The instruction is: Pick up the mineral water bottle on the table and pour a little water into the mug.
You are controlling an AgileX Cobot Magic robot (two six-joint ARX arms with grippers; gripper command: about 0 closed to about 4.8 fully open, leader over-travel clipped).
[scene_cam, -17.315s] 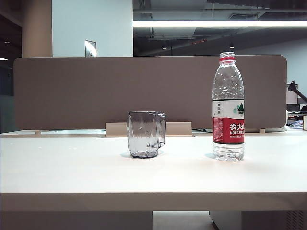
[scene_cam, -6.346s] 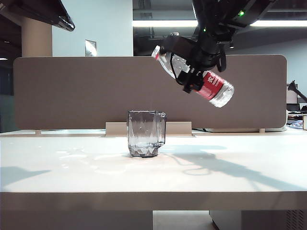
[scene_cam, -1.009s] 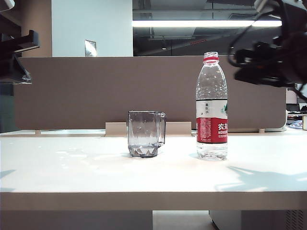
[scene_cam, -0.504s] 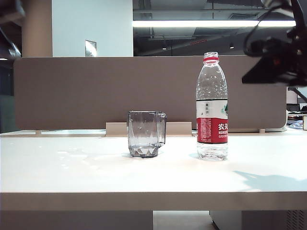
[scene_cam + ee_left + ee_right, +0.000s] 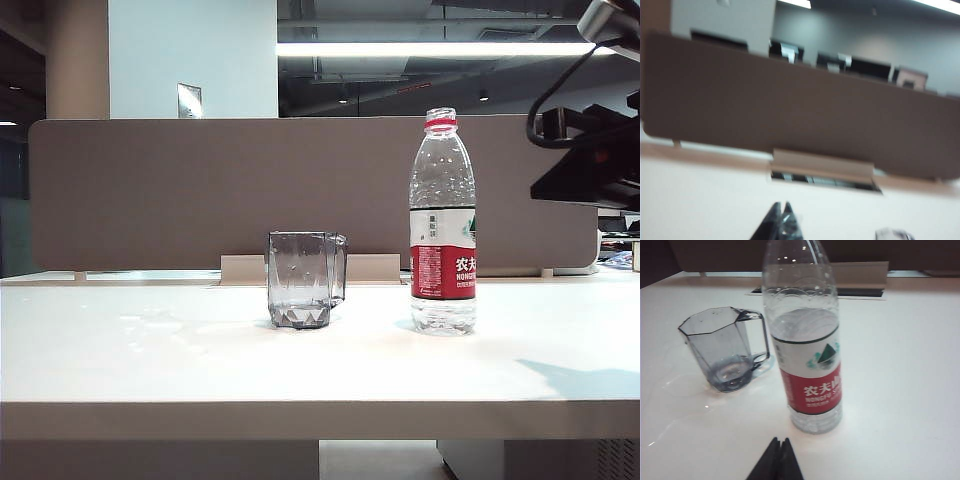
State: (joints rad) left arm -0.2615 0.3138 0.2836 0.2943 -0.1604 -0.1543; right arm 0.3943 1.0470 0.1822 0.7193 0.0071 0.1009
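The right gripper (image 5: 778, 447) hangs nearest, fingertips pressed together on nothing, just in front of the bottle (image 5: 805, 347). The bottle stands upright on the table (image 5: 300, 370), free of any grip. The mug (image 5: 305, 279) sits upright just beside the bottle, handle turned toward it. The left gripper (image 5: 781, 212), also pinched together and empty, hovers over the table. Behind the bottle runs the partition (image 5: 200, 190).
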